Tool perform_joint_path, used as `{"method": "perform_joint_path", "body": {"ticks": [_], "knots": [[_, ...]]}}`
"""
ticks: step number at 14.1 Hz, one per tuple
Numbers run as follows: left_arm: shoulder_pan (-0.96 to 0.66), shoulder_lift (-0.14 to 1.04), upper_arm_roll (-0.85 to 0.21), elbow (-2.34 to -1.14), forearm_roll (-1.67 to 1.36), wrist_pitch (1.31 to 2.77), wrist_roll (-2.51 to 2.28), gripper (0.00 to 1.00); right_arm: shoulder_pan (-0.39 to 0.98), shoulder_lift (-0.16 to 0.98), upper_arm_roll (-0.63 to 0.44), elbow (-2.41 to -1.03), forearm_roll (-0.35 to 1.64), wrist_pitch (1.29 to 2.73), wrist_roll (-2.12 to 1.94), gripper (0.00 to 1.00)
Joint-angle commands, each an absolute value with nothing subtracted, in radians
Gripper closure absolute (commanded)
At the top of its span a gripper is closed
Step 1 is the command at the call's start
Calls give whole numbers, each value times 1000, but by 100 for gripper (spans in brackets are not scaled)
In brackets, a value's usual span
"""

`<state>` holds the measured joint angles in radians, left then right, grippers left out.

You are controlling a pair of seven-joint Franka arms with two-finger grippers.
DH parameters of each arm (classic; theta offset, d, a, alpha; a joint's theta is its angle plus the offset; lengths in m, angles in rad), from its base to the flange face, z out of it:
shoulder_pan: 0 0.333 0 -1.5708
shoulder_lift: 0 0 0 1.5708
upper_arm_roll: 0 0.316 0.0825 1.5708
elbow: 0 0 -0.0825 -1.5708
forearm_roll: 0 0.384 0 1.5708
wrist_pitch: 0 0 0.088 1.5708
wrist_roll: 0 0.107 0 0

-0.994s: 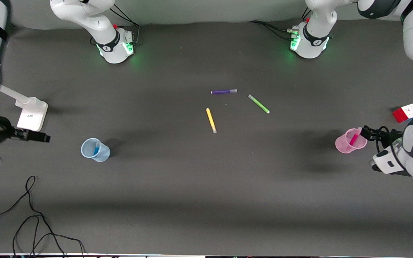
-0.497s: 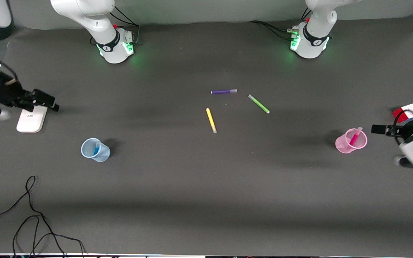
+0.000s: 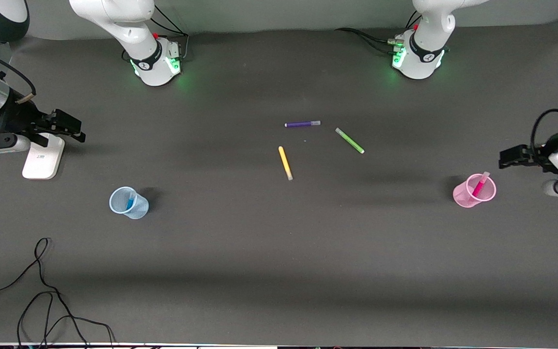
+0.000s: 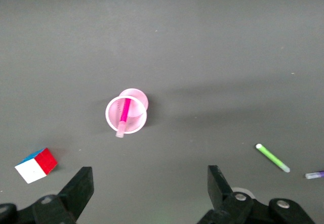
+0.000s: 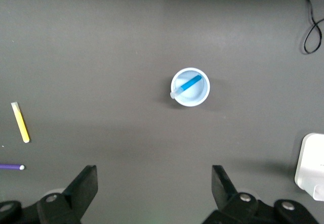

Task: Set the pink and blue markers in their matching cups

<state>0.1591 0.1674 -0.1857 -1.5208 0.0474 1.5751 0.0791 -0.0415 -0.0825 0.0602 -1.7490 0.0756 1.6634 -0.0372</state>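
Note:
The pale pink cup (image 3: 474, 194) stands upright toward the left arm's end of the table, with the pink marker (image 3: 479, 185) leaning inside it. Both show in the left wrist view, the cup (image 4: 135, 124) and the marker (image 4: 123, 115). The light blue cup (image 3: 129, 206) stands toward the right arm's end with the blue marker (image 3: 130, 200) inside; the right wrist view shows this cup (image 5: 196, 96) and marker (image 5: 187, 86). My left gripper (image 3: 502, 160) (image 4: 150, 183) is open and empty, up in the air beside the pink cup. My right gripper (image 3: 80, 131) (image 5: 154, 183) is open and empty, well apart from the blue cup.
A purple marker (image 3: 302, 124), a green marker (image 3: 349, 140) and a yellow marker (image 3: 285, 163) lie mid-table. A white stand base (image 3: 42, 155) sits under the right gripper. A colour cube (image 4: 36, 165) lies near the pink cup. A black cable (image 3: 41, 291) loops at the near edge.
Both grippers have drawn back from the cups, up in the front view toward the bases' side. The markers stay in their cups.

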Motion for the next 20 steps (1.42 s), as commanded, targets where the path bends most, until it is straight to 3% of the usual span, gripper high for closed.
{"method": "perform_joint_path", "body": {"ticks": [1,4,9,20], "knots": [[5,91,-43,-1592,29,1603,48,0,112,-22,-119,-1632,63,1628,-64,0],[-14,68,-28,-1594,14,1595,48,0,123,29,-130,-1565,64,1577,-64,0],[-15,38,-29,-1652,15,1612,48,0,124,34,-132,-1563,66,1574,-35,0],[-15,44,-31,-1643,15,1598,64,0,130,38,-127,-1557,64,1559,-28,0]]}}
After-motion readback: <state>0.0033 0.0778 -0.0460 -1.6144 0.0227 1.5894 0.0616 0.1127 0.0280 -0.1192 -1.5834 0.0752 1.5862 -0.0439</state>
